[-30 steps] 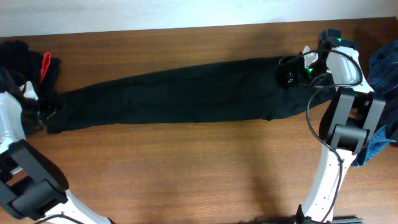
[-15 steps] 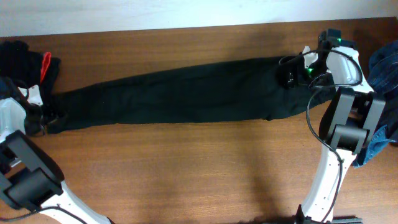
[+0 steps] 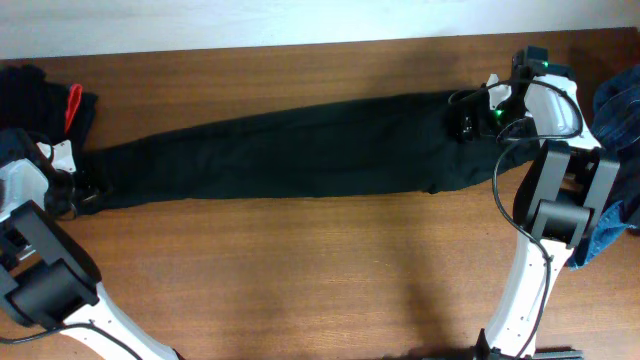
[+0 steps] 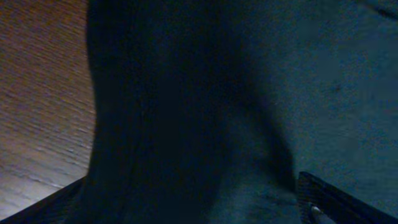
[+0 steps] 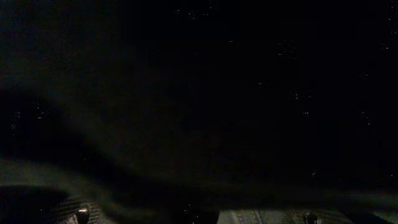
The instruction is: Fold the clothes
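A long dark green pair of trousers (image 3: 290,155) lies stretched across the wooden table (image 3: 300,270) from left to right. My left gripper (image 3: 82,192) is at its narrow left end and is open. In the left wrist view the dark fabric (image 4: 249,93) fills most of the frame, with bare wood (image 4: 37,93) at the left. My right gripper (image 3: 462,118) is at the wider right end and is open. The right wrist view shows only dark cloth (image 5: 199,93) close up.
A heap of black clothes with a red strap (image 3: 45,100) lies at the back left corner. Blue denim clothing (image 3: 615,115) is piled at the right edge behind the right arm. A pale wall runs along the table's far edge.
My left arm has shifted a little at the trousers' left end, but that end has not moved with it. The right arm and the rest of the trousers have not moved.
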You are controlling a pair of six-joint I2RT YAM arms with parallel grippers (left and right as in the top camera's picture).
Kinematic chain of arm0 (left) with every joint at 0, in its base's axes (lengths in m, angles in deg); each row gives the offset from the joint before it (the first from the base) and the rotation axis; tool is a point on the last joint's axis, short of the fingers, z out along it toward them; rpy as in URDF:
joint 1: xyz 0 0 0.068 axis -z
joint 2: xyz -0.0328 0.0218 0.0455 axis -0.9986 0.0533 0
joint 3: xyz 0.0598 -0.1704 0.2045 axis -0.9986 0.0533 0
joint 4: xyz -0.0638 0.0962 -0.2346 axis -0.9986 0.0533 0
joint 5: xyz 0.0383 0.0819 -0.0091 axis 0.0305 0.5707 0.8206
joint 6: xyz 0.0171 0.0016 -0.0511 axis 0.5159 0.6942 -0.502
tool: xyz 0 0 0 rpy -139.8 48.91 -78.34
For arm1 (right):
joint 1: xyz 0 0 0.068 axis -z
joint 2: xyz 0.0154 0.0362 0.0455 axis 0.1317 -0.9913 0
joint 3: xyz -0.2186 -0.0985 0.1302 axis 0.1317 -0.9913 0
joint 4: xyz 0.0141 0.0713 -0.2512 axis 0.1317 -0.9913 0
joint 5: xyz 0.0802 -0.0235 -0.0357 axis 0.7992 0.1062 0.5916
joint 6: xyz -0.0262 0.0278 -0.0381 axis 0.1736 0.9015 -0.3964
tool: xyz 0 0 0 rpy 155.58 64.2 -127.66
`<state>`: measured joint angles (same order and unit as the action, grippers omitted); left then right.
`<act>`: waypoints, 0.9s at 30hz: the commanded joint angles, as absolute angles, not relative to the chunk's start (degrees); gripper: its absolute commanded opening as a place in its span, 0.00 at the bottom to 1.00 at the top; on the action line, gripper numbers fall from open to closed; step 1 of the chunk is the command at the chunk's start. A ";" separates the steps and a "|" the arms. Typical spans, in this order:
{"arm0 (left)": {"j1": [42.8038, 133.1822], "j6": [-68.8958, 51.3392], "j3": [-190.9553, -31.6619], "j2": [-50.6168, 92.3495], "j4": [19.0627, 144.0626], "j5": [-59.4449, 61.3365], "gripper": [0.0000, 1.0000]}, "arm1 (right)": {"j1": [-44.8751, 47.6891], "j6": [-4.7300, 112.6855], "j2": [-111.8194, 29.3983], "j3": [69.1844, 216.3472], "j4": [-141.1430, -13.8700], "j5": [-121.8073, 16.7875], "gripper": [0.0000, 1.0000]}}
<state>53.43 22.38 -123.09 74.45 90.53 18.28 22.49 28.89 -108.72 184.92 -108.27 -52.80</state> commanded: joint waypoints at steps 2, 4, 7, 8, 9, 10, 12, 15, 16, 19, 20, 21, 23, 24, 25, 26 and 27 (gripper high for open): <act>53.27 24.19 -122.70 76.20 90.45 17.40 0.99 | 22.27 29.00 -110.86 183.96 -107.66 -53.55 0.99; 53.27 24.39 -122.70 76.42 90.47 17.40 0.99 | 22.27 29.00 -110.84 183.96 -107.66 -53.55 0.99; 53.27 24.41 -122.70 76.50 90.47 17.43 0.96 | 22.27 29.00 -110.86 183.96 -107.66 -53.55 0.98; 53.27 24.39 -122.72 76.50 90.47 17.38 0.89 | 22.27 29.00 -110.84 183.96 -107.66 -53.55 0.99; 53.27 24.39 -122.76 76.50 90.49 17.40 0.68 | 22.27 29.00 -110.84 183.96 -107.66 -53.55 0.99; 53.27 24.37 -122.78 76.50 90.53 17.38 0.54 | 22.27 29.00 -110.86 183.96 -107.66 -53.55 0.99; 53.27 24.37 -122.78 76.50 90.64 17.38 0.31 | 22.27 29.00 -110.84 183.96 -107.66 -53.55 0.99; 53.27 24.37 -122.78 76.50 90.75 17.40 0.22 | 22.27 29.00 -110.84 183.96 -107.66 -53.55 0.99; 53.27 24.37 -122.83 76.50 90.86 17.40 0.19 | 22.27 29.00 -110.86 183.96 -107.66 -53.55 0.99; 53.27 24.35 -124.38 76.48 91.89 17.38 0.00 | 22.27 29.00 -110.86 183.96 -107.66 -53.55 0.99; 53.27 24.35 -125.49 76.48 92.57 17.36 0.00 | 22.27 29.00 -110.86 183.96 -107.66 -53.55 0.99; 53.27 24.35 -127.00 76.48 93.62 17.36 0.00 | 22.27 29.00 -110.84 183.96 -107.66 -53.55 0.99; 53.30 24.32 -131.40 76.37 96.90 17.34 0.00 | 22.27 29.00 -110.86 183.96 -107.66 -53.55 0.99; 53.40 24.32 -134.30 76.33 99.08 17.32 0.00 | 22.27 29.00 -110.84 183.96 -107.66 -53.55 0.99; 53.54 24.32 -137.49 76.33 101.31 17.34 0.00 | 22.27 29.00 -110.86 183.96 -107.66 -53.55 0.98; 53.78 24.28 -140.73 76.33 103.41 17.34 0.00 | 22.27 29.00 -110.86 183.96 -107.66 -53.55 0.99; 54.04 23.84 -143.48 76.33 105.20 17.36 0.00 | 22.27 29.00 -110.86 183.96 -107.66 -53.55 0.99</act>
